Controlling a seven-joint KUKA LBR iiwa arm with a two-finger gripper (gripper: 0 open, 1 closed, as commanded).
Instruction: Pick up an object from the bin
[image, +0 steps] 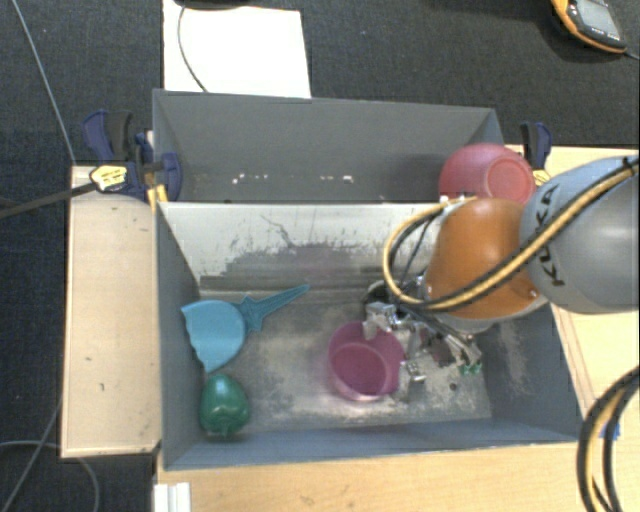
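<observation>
Dark carpet-like flooring (110, 50) lies all round the work area, with a thin pale cable (42, 60) trailing across it. In its midst stands the grey metal bin (300, 150), which has tall sloping walls and a floor scuffed and scratched pale, most of all along the far wall. My grey arm (595, 250) comes in from the right over the bin's right wall. Black letters on its casing read KUKA, as far as I can make them out. Yellow and black cables (420, 240) loop from the arm round the glossy orange cover (480, 255) on my wrist. Beyond that cover, up at the bin's far right corner, sits a rounded pink plastic bowl (487, 175), partly hidden by it. On the left of the floor lies a light blue plastic toy shovel, its narrow handle pointing right toward the middle. Right of centre is a round magenta plastic cup (360, 370), its open mouth turned up toward the camera. In the near left corner, just below the shovel, rests a small dark green pepper-shaped toy (222, 405). My gripper (412, 362) is low in the bin — just beside the magenta cup's right rim, touching it or nearly so — and whether it is open or closed I cannot tell.
</observation>
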